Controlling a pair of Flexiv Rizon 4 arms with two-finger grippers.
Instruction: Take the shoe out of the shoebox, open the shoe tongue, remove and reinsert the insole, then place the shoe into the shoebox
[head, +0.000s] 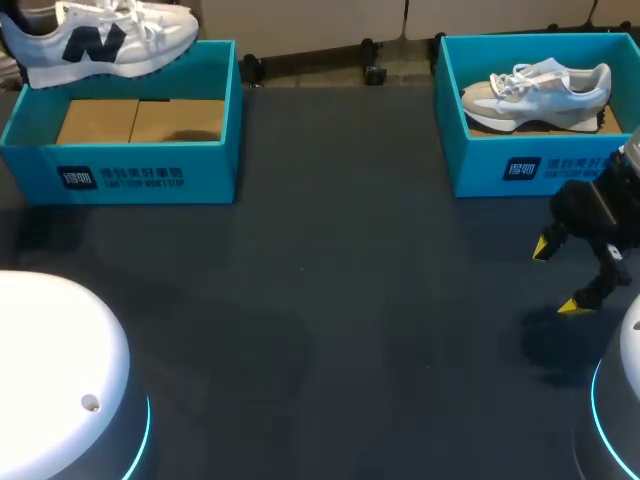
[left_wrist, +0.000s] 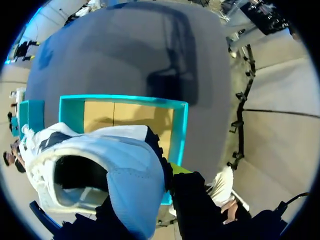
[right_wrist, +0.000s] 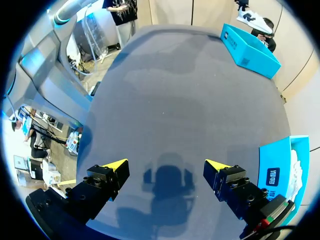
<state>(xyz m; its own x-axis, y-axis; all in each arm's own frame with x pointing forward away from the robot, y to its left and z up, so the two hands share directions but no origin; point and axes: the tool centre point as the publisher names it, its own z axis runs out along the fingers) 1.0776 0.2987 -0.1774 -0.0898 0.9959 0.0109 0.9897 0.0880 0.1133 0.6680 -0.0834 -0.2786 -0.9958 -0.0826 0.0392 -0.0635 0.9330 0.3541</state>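
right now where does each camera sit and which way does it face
Head: above and behind, looking down at the table; right jaws show.
Left wrist: on left arm, left jaws holding white shoe over left shoebox.
Right wrist: on right arm, facing table between its open jaws.
All three share the left shoebox.

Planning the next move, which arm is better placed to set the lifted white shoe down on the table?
Left: the left gripper holds the white shoe above the left shoebox. The right gripper hangs open near the right shoebox.
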